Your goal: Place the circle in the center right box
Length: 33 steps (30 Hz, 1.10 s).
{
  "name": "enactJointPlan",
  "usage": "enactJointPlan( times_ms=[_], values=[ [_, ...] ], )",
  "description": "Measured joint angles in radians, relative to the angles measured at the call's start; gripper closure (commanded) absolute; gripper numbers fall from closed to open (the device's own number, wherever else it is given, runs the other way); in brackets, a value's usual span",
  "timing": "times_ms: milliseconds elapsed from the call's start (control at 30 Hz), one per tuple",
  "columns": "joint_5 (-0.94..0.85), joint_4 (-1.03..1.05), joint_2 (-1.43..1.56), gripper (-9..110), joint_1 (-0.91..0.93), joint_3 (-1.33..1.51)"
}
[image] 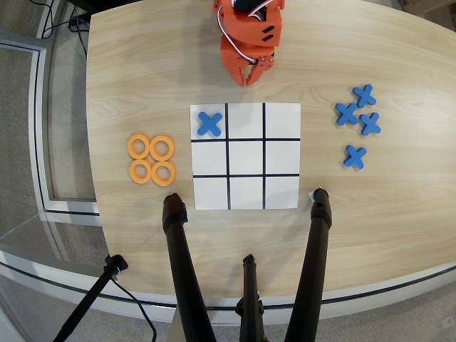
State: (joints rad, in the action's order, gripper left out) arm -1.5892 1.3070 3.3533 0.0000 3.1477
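Seen in the overhead view: four orange rings (152, 159) clustered at nine o'clock of the grid sheet (282, 192), well apart from the center right box (209, 157), which lay bare. One blue X (209, 123) sat at ten o'clock of it. Gripper (251, 78) hovered at twelve o'clock, clenched, holding nothing.

Orange circle (139, 147), blue X (209, 123), white black-lined grid sheet (282, 157).

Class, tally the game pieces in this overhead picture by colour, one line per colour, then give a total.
Orange rings: 4, clustered on the table left of the grid
Blue crosses: 5, one in the grid's top-left cell, four to its right
Total: 9
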Motion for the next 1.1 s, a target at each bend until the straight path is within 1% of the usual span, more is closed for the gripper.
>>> enactJointPlan(
  times_ms=[133, 300, 400, 567, 600, 800, 1033, 1100],
  values=[
    [0.006, 0.046, -0.040, 90, -0.002, -0.035],
    [0.006, 0.055, -0.041, 90, 0.002, -0.043],
    [0.006, 0.061, -0.049, 88, 0.002, -0.051],
    [0.025, 0.071, -0.137, 88, 0.002, -0.187],
    [0.032, 0.071, -0.161, 86, 0.002, -0.225],
    [0.078, -0.026, -0.360, 86, 0.072, -0.448],
    [0.104, -0.195, -0.703, 86, 0.186, -0.657],
    [0.104, -0.236, -0.788, 81, 0.221, -0.699]
  ],
)
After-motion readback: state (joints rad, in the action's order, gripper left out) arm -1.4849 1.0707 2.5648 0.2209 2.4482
